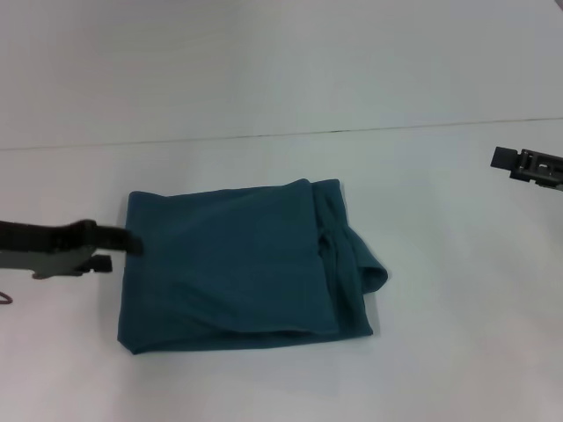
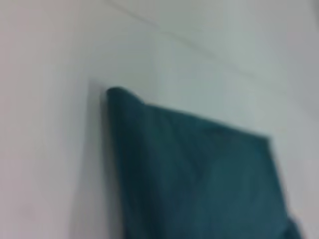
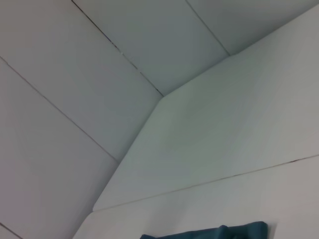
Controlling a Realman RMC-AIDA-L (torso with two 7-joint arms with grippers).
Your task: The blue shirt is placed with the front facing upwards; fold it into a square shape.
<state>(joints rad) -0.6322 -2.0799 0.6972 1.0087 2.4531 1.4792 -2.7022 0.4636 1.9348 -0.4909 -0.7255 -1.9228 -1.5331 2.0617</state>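
Head view: the blue shirt (image 1: 237,268) was seen folded nearly square on the table (image 1: 440,352) — only tidying seemed left. The left gripper (image 1: 119,251) was at its edge, slightly parted, holding nothing; the right gripper (image 1: 528,165) was parked — finger state could not be told.

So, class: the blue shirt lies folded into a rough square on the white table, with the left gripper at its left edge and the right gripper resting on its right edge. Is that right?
Not quite. The right gripper is not on the blue shirt; the head view shows it well off to the right, apart from the cloth. The rest holds: the shirt is folded roughly square on the white table, with the left gripper at its left edge.
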